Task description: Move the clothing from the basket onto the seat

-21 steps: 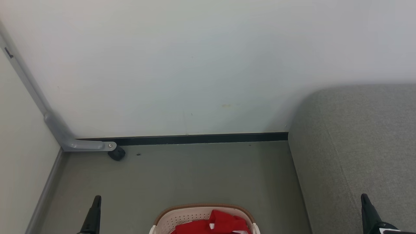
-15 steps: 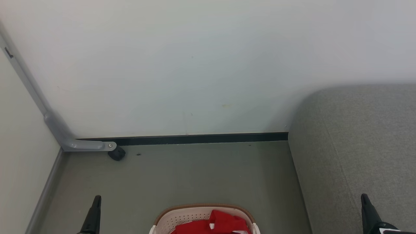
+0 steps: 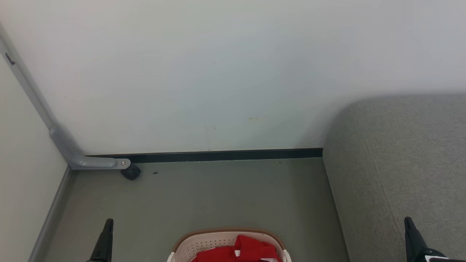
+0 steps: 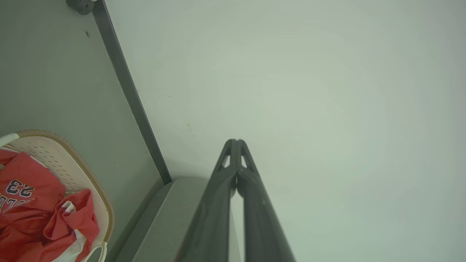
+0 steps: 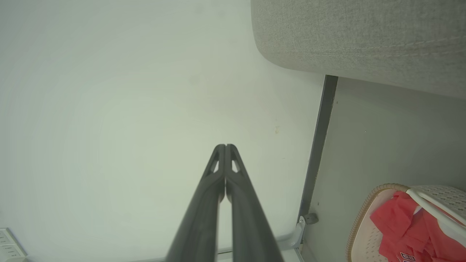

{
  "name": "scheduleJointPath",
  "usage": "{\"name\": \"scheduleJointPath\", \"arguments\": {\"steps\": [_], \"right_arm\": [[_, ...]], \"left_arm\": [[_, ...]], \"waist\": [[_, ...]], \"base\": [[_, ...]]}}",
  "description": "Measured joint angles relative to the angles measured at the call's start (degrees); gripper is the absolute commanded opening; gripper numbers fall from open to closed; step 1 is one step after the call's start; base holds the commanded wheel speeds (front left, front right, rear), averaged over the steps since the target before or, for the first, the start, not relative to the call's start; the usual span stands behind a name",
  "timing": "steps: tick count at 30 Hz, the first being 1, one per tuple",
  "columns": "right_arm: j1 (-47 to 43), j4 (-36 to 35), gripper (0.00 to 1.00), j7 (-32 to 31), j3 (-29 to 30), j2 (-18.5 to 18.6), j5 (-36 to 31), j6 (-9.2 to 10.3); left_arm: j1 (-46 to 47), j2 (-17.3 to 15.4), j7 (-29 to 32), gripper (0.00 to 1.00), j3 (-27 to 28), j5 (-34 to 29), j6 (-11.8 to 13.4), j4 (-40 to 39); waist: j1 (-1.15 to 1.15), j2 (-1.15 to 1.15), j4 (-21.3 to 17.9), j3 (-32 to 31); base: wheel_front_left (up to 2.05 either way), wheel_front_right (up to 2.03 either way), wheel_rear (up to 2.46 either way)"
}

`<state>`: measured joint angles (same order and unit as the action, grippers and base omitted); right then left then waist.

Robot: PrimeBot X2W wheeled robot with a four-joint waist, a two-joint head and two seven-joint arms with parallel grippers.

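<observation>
The cream perforated basket (image 3: pixel 198 244) with a brown rim stands on the floor at the bottom centre of the head view, holding the red clothing (image 3: pixel 251 249). One garment carries dark lettering, seen in the left wrist view on the clothing (image 4: pixel 25 189) inside the basket (image 4: pixel 72 171). The grey seat (image 3: pixel 400 163) lies to the right. My left gripper (image 3: pixel 108 222) points up left of the basket, fingers pressed together, holding nothing. My right gripper (image 3: pixel 408 221) hangs over the seat, also shut and empty. Each wrist view shows its own gripper shut: left gripper (image 4: pixel 236 141), right gripper (image 5: pixel 225 146).
A pale wall with a dark baseboard (image 3: pixel 218 155) closes the far side. A grey metal bracket with a small black wheel (image 3: pixel 130 171) sits at the left corner. Grey floor (image 3: pixel 218 196) spreads between basket and wall. A white wall socket (image 5: pixel 9 245) shows in the right wrist view.
</observation>
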<state>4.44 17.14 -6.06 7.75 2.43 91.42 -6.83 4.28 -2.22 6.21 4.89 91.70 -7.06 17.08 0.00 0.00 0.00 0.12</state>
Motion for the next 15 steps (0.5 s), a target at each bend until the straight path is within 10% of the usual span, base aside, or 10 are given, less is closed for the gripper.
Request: {"name": "scheduleJointPath", "arguments": {"steps": [7,8,9,10,15], "right_arm": [[0.0,0.0,0.00,0.0,0.0,0.0,0.0,0.00],[0.0,0.1,1.00,0.0,0.0,0.0,0.0,0.01],[-0.3,0.5,0.00,0.1,-0.1,-0.1,0.0,0.03],[-0.7,1.1,1.00,0.1,-0.1,-0.3,0.0,0.03],[-2.8,3.1,1.00,0.1,-0.2,-1.0,0.0,0.27]], "left_arm": [[0.0,0.0,0.0,0.00,0.0,0.0,0.0,0.0],[0.0,0.0,0.0,1.00,0.0,0.0,0.0,0.1],[-0.2,0.1,0.0,0.00,0.0,0.0,0.0,0.6],[-0.6,0.3,0.0,1.00,-0.1,0.0,0.1,1.2],[-2.6,0.7,-0.4,1.00,-0.6,0.0,0.1,2.8]], "waist": [[0.00,0.00,0.0,0.0],[0.00,0.00,0.0,0.0],[0.00,0.00,0.0,0.0],[0.00,0.00,0.0,0.0],[0.00,0.00,0.0,0.0]], "base": [[0.00,0.00,0.00],[0.00,0.00,0.00],[0.00,0.00,0.00],[0.00,0.00,0.00],[0.00,0.00,0.00]]}}
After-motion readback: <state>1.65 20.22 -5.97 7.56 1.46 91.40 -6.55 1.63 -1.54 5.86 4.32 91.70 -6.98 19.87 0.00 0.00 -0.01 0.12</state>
